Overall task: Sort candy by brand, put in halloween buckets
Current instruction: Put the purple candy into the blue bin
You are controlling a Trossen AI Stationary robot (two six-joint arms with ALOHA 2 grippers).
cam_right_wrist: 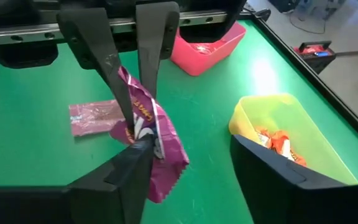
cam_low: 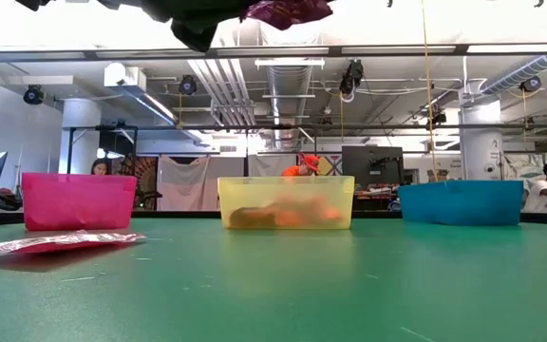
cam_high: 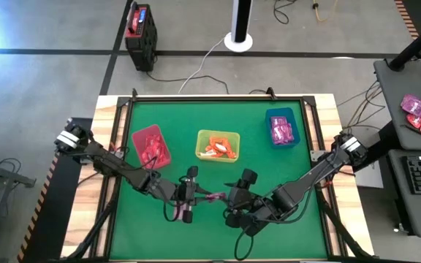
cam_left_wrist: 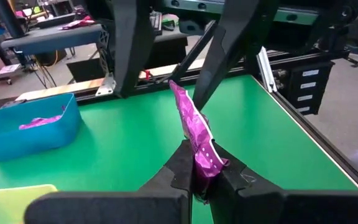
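Pinching crinkly magenta foil packet (cam_left_wrist: 197, 134), left tool (cam_left_wrist: 201, 177), right tool (cam_right_wrist: 188, 168) spread

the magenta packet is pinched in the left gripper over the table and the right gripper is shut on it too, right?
Partly. The left gripper does pinch the magenta packet above the table, as the left wrist view shows. But the right gripper is open: in the right wrist view its fingers stand wide apart, one beside the packet, not clamping it.

- The shiny magenta-pink candy packet (cam_low: 288, 11) is cut by the low view's top edge.
- Print on the flat dull reddish-pink wrapped packet (cam_right_wrist: 94, 116) is too blurred to read.
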